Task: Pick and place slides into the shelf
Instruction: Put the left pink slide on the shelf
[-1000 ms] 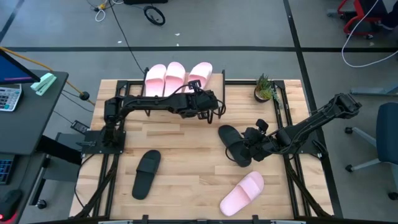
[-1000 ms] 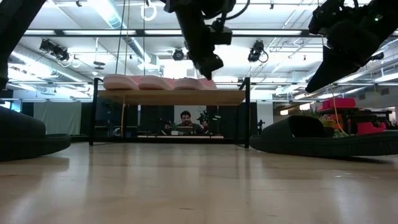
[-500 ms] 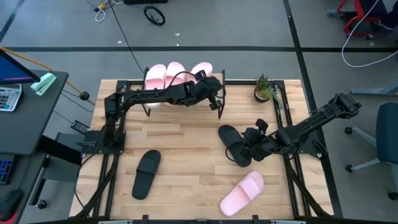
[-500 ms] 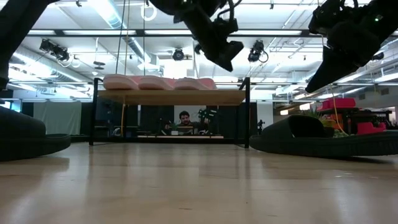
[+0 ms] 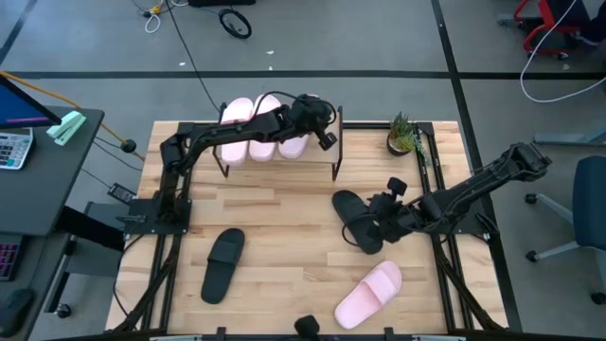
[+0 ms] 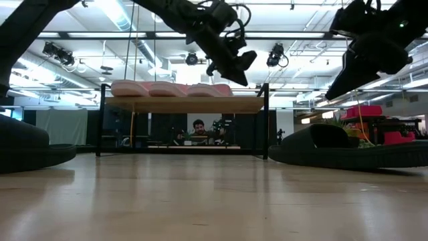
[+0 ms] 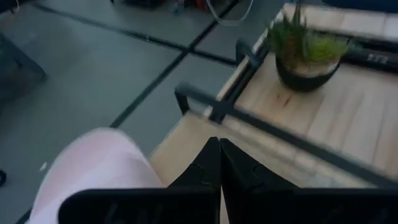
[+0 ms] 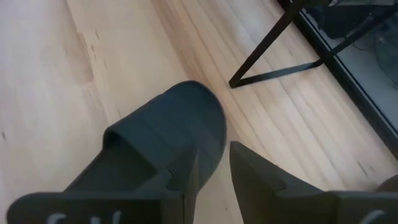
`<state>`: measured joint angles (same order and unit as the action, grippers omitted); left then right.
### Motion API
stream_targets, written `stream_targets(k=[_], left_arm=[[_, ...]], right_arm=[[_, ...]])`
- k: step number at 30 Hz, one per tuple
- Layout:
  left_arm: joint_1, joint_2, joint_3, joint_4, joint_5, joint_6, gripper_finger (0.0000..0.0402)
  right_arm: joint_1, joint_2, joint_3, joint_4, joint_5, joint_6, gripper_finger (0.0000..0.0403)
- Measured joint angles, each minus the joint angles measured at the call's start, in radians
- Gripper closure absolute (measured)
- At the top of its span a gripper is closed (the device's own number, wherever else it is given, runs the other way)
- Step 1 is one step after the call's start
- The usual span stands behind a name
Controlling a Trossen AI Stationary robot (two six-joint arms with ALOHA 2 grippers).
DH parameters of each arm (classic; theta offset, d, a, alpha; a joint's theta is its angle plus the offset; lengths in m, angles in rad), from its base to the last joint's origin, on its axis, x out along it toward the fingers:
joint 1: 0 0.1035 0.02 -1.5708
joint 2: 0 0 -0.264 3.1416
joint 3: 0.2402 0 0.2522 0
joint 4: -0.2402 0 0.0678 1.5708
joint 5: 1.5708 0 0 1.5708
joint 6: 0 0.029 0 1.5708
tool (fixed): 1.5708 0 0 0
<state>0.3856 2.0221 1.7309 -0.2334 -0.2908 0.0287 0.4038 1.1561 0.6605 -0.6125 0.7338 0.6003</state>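
Note:
Three light pink slides point(image 5: 251, 121) lie side by side on the shelf point(image 6: 257, 104) at the table's far edge. My left gripper point(image 5: 320, 120) hovers shut above the shelf's right end, beside the rightmost pink slide point(image 7: 93, 171). A black slide point(image 5: 352, 218) lies right of centre on the table. My right gripper point(image 5: 383, 220) is open and hangs just above its right side point(image 8: 163, 134), clear of it in the low view point(image 6: 338, 90). Another black slide point(image 5: 222, 265) lies near left, and a pink slide point(image 5: 369, 294) near right.
A small potted plant point(image 5: 402, 135) stands at the table's far right corner, close to the shelf. A person point(image 6: 198, 129) sits beyond the shelf in the room. A desk with a calculator point(image 5: 11, 147) lies off the table's left side. Bare tabletop lies in the middle.
My left gripper has travelled from above the front part of the shelf toward the far edge and now hangs over the shelf's right end, its fingers turned more toward the right. My right gripper has stayed by the black slide.

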Motion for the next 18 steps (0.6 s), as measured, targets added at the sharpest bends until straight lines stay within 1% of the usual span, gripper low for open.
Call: stream_targets(k=[3,8,18], left_arm=[[0.010,0.001,0.000,-0.029,-0.010,-0.030,0.0398],[0.030,0.001,0.000,-0.082,-0.134,-0.066,0.0399],[0.042,0.001,0.000,-0.085,-0.151,-0.110,0.0398]], right_arm=[[-0.017,0.000,0.000,0.000,0.000,-0.002,0.0305],[-0.031,0.000,0.000,0.000,0.000,0.006,0.0305],[-0.031,0.000,0.000,0.000,-0.001,0.006,0.0305]])
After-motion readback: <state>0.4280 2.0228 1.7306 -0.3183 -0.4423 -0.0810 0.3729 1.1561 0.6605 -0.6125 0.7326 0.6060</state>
